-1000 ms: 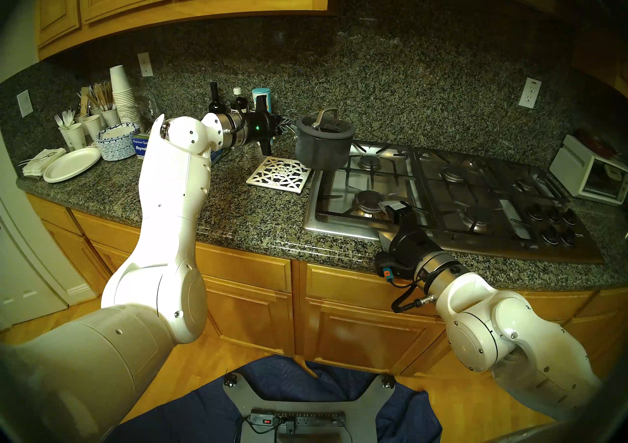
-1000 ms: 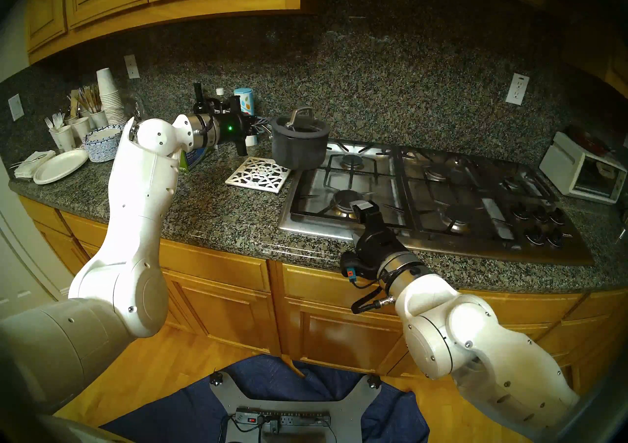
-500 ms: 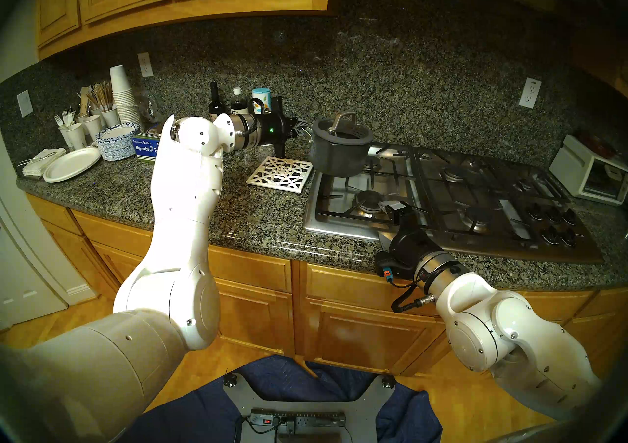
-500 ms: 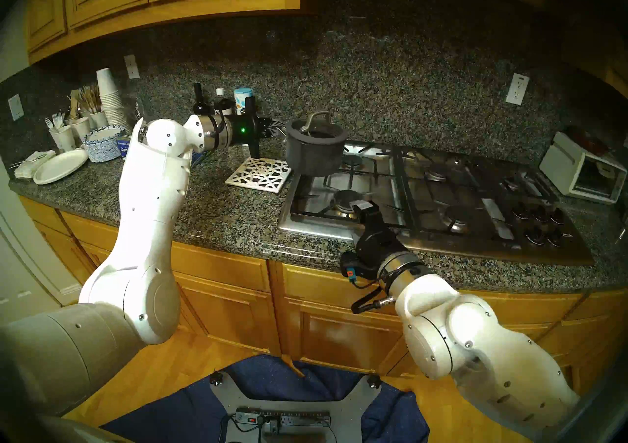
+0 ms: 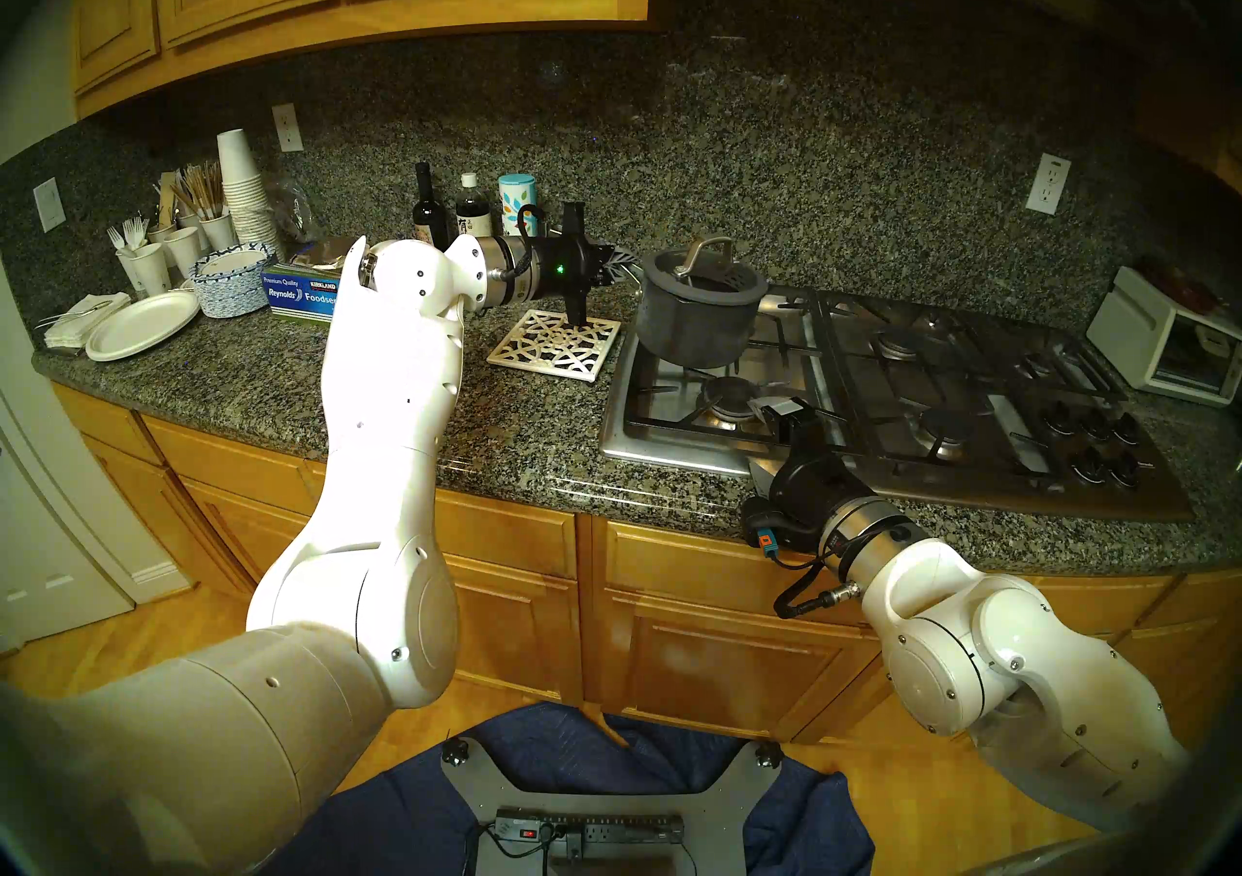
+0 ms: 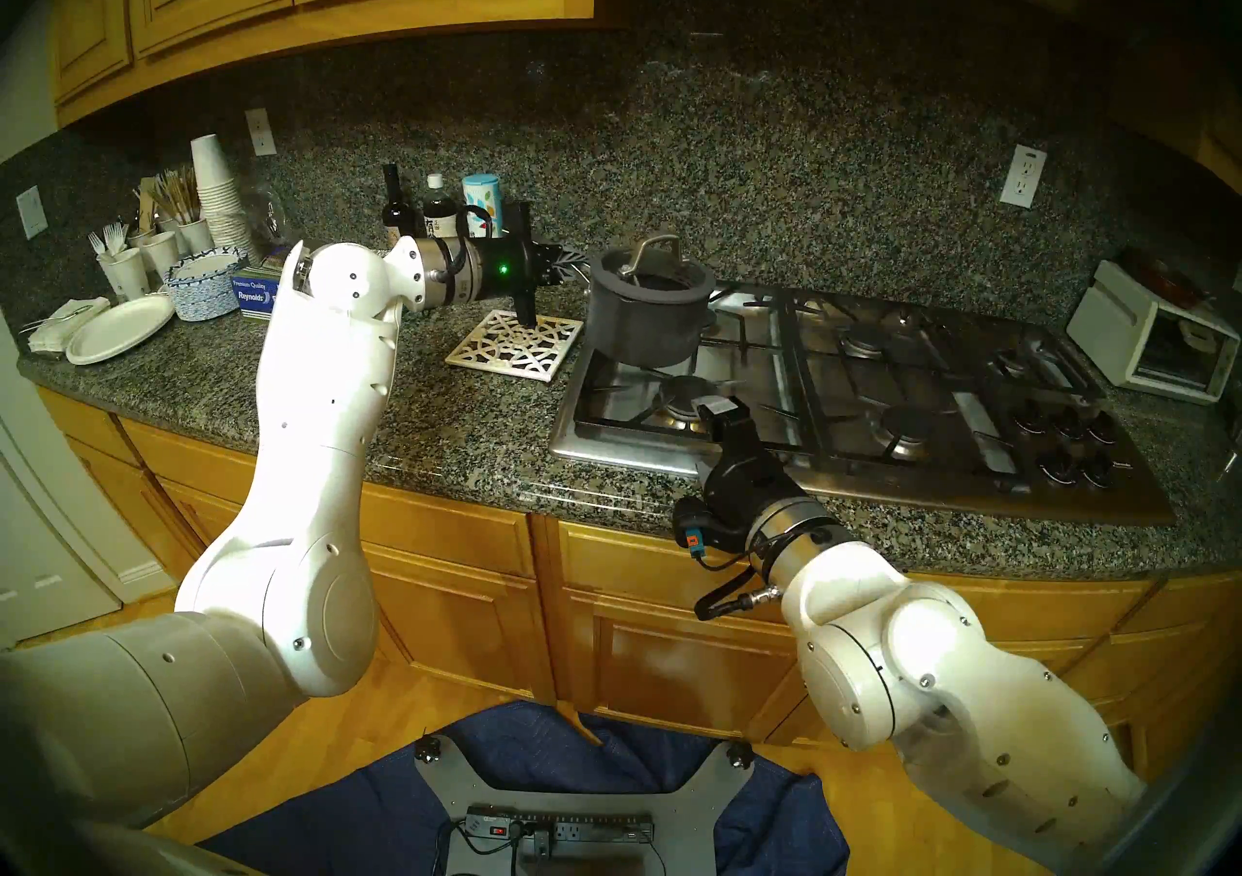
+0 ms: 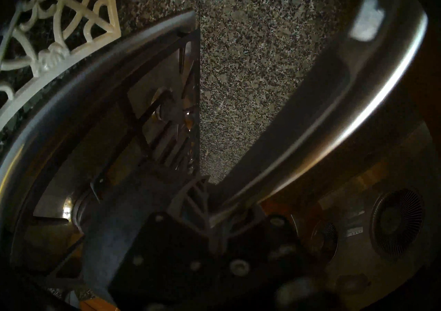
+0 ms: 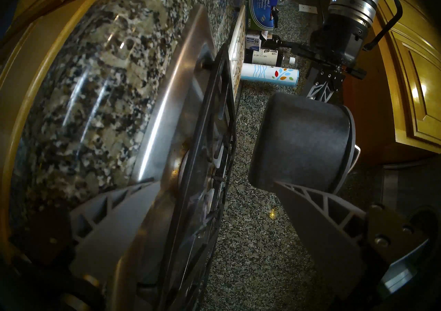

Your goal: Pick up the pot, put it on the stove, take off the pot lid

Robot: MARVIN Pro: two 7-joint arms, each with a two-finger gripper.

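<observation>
- Since a second ago the pot [image 5: 695, 320] has travelled from above the white trivet's [image 5: 554, 344] edge to above the stove [image 5: 874, 384], hanging clear over its back-left burner grate, not yet set down.
- Its pot lid [image 5: 706, 273] sits on top, loop handle up, looking slightly tilted in the rim.
- Left gripper [image 5: 622, 266], reaching in from the trivet side of the stove, has its fingers pinched on the pot's thin silver handle [image 7: 334, 103]; the wrist view shows the handle running straight out of the fingers.
- Right gripper [image 5: 773, 411] waits at the stove's front edge, above the front-left burner, fingers spread and holding nothing.
- Risk, as I judge it: held only by a thin handle far from its weight, the pot could twist in the grip and tip, sliding the lid off.
- Lowering off-centre could catch the rounded base on a grate bar and leave it rocking.
- Bottles [image 5: 447, 209] stand on the table behind the trivet, close to the left wrist.
</observation>
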